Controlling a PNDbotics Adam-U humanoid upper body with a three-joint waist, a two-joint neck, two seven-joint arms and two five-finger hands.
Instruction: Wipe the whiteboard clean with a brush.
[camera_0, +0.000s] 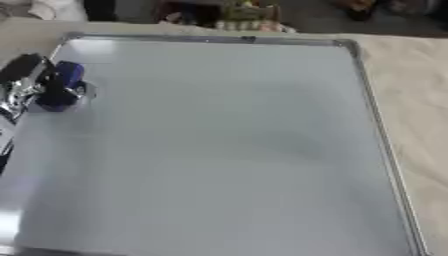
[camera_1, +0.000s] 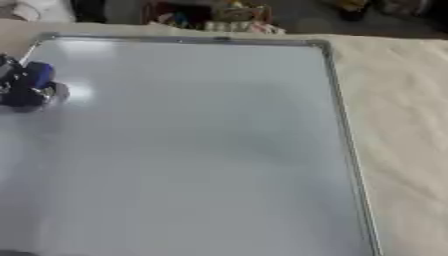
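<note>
Nearest the camera lay the whiteboard (camera_0: 227, 150), a big flat board with a smooth, shiny grey-white face and a thin silver metal frame around it. It filled most of the view. Its face looked bare, with only soft light patches and dim shadows on it, and no marks could be made out.

At about ten o'clock on the board, close to the left edge, was the left hand (camera_0: 24, 85). It was black with shiny silver parts and came in from the left side. Its fingers were curled around the brush (camera_0: 61, 89), so it was gripping it. That brush was small and dark blue, with a rounded top and a darker bottom end. The bottom seemed to sit on the board's face, but touching could not be told for sure. A bright spot of light shone on the board just beside it.

Under the board, to the right from about one to five o'clock, was the table cover (camera_0: 416, 100), a pale cream cloth with soft wrinkles.

At twelve o'clock, past the far edge, some blurry coloured things (camera_0: 245, 17) stood, too fuzzy to name.
</note>
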